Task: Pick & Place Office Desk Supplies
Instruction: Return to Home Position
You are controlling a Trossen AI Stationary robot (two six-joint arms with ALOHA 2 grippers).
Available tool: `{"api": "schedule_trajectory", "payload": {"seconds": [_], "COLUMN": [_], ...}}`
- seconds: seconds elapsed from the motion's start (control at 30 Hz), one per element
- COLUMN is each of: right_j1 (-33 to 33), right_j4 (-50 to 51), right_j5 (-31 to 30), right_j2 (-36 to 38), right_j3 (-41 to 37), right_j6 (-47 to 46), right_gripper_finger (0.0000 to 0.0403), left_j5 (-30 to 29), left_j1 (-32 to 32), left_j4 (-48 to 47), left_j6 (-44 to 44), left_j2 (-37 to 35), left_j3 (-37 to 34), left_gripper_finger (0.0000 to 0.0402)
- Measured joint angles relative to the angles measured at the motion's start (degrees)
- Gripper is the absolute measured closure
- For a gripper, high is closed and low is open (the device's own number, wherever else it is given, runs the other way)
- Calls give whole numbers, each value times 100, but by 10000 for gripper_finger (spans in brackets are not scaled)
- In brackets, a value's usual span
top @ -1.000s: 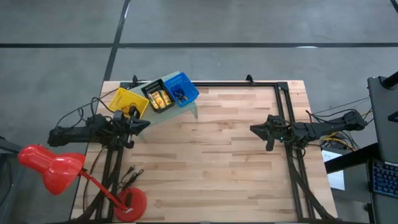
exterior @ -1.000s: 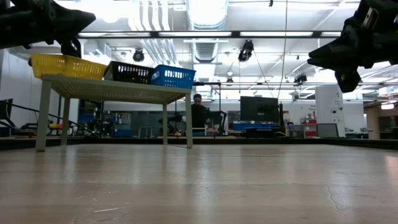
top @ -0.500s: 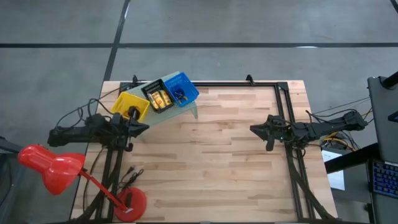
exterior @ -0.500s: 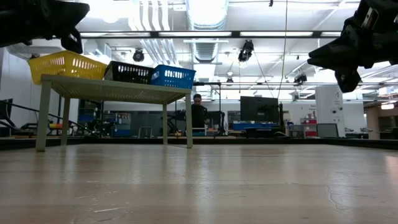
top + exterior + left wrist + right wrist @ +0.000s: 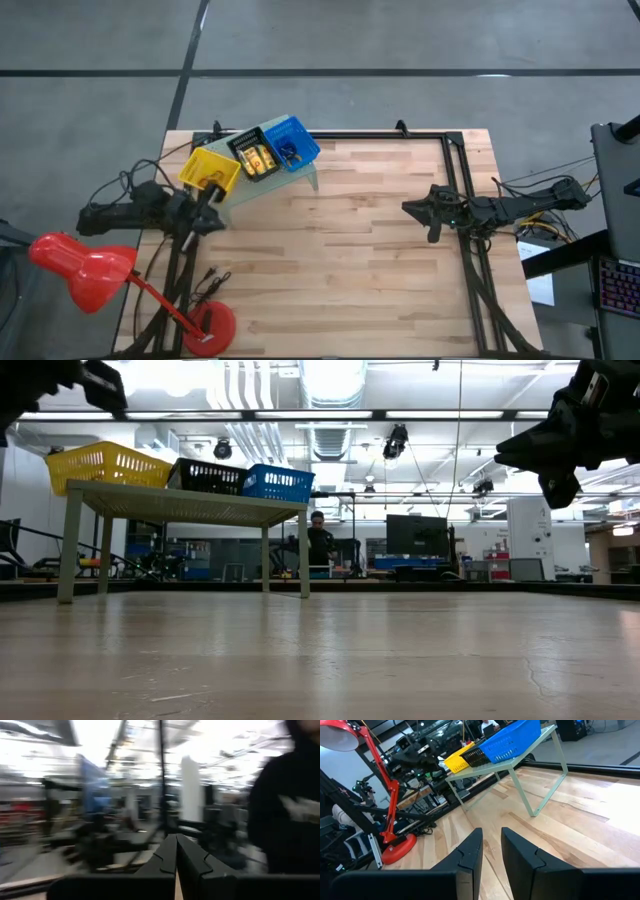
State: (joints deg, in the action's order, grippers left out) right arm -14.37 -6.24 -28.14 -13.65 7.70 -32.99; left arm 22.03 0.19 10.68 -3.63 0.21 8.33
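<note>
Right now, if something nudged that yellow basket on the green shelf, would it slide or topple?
Probably slides easily: the yellow basket looks like thin openwork plastic, so likely light. It sits at the end of the pale green riser, seemingly overhanging, so an outward push might tip it off.

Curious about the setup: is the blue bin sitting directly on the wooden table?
No, the blue bin stands up on the green riser.

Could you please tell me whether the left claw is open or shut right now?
Shut: in its wrist view the left claw shows both dark fingers pressed together, holding nothing.
</note>
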Motion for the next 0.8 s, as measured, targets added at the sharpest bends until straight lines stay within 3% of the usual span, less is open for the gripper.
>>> {"api": "schedule_trajectory", "payload": {"seconds": [0.27,0.4,0.57,0.8], "right_j1": [0,0,0,0], "right_j4": [0,0,0,0], "right_j5": [0,0,0,0], "right_j2": [0,0,0,0], "right_j3": [0,0,0,0], "right_j6": [0,0,0,0], "right_gripper_finger": [335,335,335,335], "left_j5": [2875,3997,4466,4469], "left_j1": [0,0,0,0], "left_j4": [-25,-25,-43,-550], "left_j6": [-223,-1031,-2000,-2043], "left_j2": [0,0,0,0], "left_j3": [-9,-10,-10,-21], "left_gripper_finger": [396,396,396,396]}}
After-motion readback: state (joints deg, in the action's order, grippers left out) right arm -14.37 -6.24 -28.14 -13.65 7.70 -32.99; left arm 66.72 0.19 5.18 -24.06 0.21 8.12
